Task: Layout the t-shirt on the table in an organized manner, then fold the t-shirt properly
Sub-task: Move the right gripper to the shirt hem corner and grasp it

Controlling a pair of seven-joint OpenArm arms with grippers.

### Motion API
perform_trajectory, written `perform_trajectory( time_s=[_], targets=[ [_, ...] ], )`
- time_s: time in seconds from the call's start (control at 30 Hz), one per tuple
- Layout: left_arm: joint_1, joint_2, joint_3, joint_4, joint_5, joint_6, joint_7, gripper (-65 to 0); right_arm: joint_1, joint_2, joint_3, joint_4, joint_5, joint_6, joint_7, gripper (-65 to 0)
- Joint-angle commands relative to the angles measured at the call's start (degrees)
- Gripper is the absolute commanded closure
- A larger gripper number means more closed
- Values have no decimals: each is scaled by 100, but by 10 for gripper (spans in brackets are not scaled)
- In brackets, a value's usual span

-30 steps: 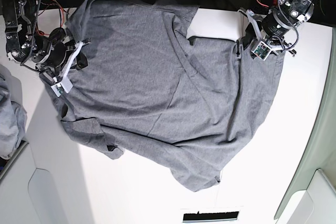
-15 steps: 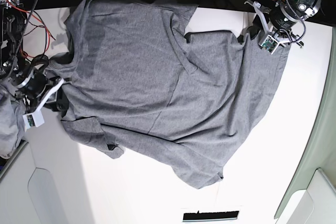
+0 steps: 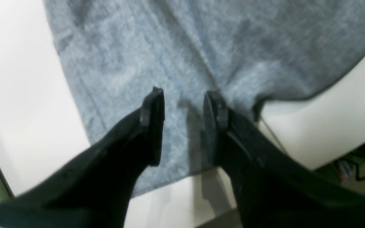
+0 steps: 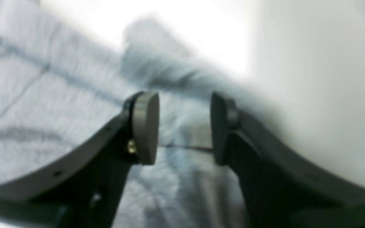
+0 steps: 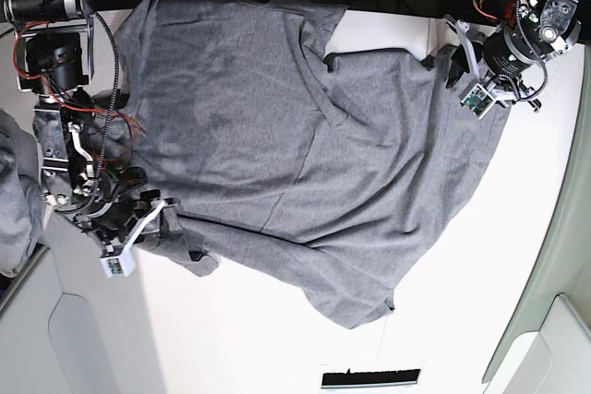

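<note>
A heather-grey t-shirt [image 5: 295, 145] lies spread, still creased, across the white tabletop [image 5: 545, 182]. The left gripper [image 3: 182, 126] hovers over its hem corner with fingers apart, holding nothing. The right gripper [image 4: 184, 126], fingers also apart and empty, sits at the sleeve edge. Each should probably pinch an edge and pull outward; bare tabletop lies beyond both.

A robotics lab or test bench is indicated. A broad white table [image 5: 517, 228] is flanked at its left and right edges by two mounted robot arms, with loose red wiring [image 5: 102, 117] exposed near the table's far left corner. A heap of grey cloth [image 5: 14, 200] is kept off the left edge. A dark, cluttered background is seen beyond the far edge.
</note>
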Motion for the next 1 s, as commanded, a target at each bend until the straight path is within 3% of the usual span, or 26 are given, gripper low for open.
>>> perform_trajectory(
  time_s=[0.0,0.1,0.17,0.37,0.53,0.77,0.9,0.93,0.97],
  targets=[
    [-90,-83,-48,83,-15,31,-105,-231,219,28,-118,-127,-15,-66,205,-267],
    [-201,-85,-48,83,-15,31,-92,-231,264,-68,-358,-533,-345,-579,490,-267],
    [-219,-83,-48,83,-17,31,-92,-230,262,-105,-363,-654,-463,-732,546,-263],
    [-214,-81,-48,83,-17,31,-90,-230,334,-105,-363,-656,-487,-737,551,-93],
    [-214,-85,-48,83,-13,31,-83,-230,581,-76,-363,-649,-874,-675,610,0],
    [-212,-85,-48,83,-13,31,66,-230,1110,273,-358,-649,-1469,-723,850,0],
    [-212,-83,-48,83,-68,26,63,-230,1377,605,-323,-649,-1488,-1185,885,0],
    [-212,-83,-48,83,-114,26,66,-230,1427,675,-302,-649,-1443,-1189,894,-84],
    [-214,-83,-48,83,-144,24,63,-230,1456,730,-289,-649,-1366,-1191,887,-216]
  ],
)
